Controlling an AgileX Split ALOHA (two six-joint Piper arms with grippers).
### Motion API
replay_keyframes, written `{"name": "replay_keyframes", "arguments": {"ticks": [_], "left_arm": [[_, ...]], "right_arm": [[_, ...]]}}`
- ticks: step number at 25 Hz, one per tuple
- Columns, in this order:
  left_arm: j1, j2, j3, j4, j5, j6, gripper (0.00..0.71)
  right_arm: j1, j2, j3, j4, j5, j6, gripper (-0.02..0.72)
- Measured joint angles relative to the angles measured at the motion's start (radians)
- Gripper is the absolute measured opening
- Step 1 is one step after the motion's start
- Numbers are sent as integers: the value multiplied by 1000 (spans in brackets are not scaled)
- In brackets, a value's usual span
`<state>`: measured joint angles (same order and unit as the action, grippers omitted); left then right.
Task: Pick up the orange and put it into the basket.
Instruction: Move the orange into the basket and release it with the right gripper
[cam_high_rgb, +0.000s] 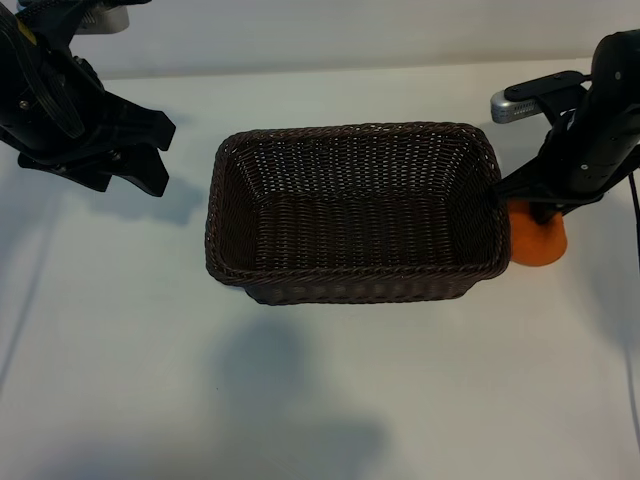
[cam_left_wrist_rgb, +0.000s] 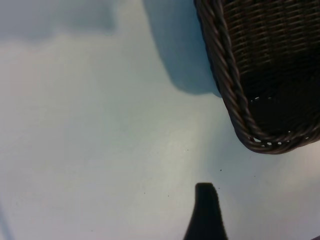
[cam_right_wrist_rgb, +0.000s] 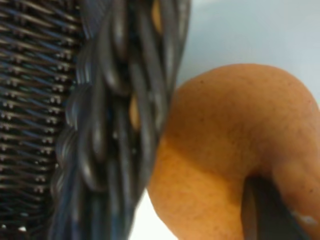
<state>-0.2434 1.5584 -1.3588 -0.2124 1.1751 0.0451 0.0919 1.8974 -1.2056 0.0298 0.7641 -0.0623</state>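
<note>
Fruit first: the orange (cam_high_rgb: 540, 243) sits on the white table (cam_high_rgb: 330, 390) hard against the outside of the basket (cam_high_rgb: 356, 213), at the end wall nearest the right arm, and in the right wrist view its matte, finely pitted skin (cam_right_wrist_rgb: 225, 145) presses right up to the braided rim (cam_right_wrist_rgb: 125, 115). It looks firm and light, with a dry rind that should give a little under pressure without bruising; I judge it unlikely to slip unless pinched too near the top knob, where the surface slopes away. The widest part of its body is the sensible place to clamp. The right gripper (cam_high_rgb: 545, 205) is down directly over the orange, and one dark fingertip (cam_right_wrist_rgb: 270, 210) lies against the skin, but whether the jaws have fully closed and truly hold the fruit cannot be told from these views. The basket wall leaves scant room on that side, so a finger may catch the wicker. The left gripper (cam_high_rgb: 135, 160) hangs wide open and empty above the table on the basket's far side, idle.
</note>
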Motion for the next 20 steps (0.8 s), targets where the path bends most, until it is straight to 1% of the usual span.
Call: {"name": "replay_keyframes", "arguments": {"ticks": [4,8,9,12,16,20], "left_arm": [[0,0,0,0,0,1,573],[0,0,0,0,0,1,573],[0,0,0,1,0,1,573],[0,0,0,4,0,2,573],[0,-3,0,4,0,2,573],[0,-7,0,4,0,3,573]], "right_arm": [[-10,-46,-17,-14,58,6,91],[-42,-118,-32,-20,126,17,91],[-47,-142,-34,-30,143,18,90],[-50,-213,-40,-30,184,19,90],[-50,-305,-40,-30,211,20,89],[-50,-355,-41,-35,212,20,87]]}}
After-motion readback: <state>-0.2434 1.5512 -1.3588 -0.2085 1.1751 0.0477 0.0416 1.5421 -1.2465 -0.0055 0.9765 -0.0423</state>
